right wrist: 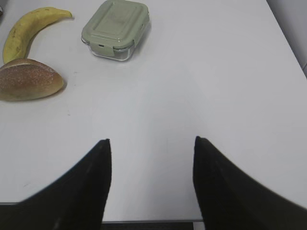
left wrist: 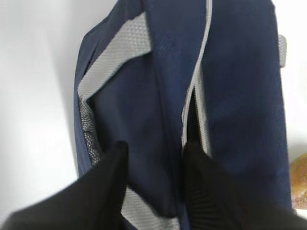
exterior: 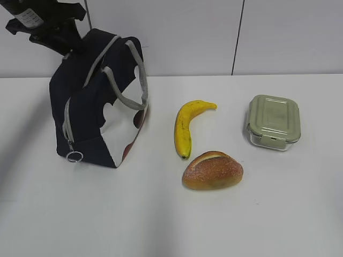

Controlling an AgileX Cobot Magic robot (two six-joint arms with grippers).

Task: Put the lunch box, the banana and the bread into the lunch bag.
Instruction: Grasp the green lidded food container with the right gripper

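Banana (exterior: 185,127) laid on table (exterior: 278,214) centre, long axis 12-to-6, stem at 1 o'clock. Bread (exterior: 213,170) at its 5 o'clock, axis 9-to-3. Box (exterior: 273,121) at 3 o'clock. Bag (exterior: 99,101) at 9 o'clock, fabric between left end effector (left wrist: 154,158) fingers. Right end effector (right wrist: 151,143) held open, empty.

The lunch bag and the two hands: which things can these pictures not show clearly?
- Inside of the bag: hidden in every view by its own dark fabric.
- Left hand: its fingers straddle a fold of the bag, but blur hides whether they pinch it; in the exterior view its fingertips merge with the dark fabric.
- Right hand: out of the exterior view.
- Lunch box contents: the green lid hides them.
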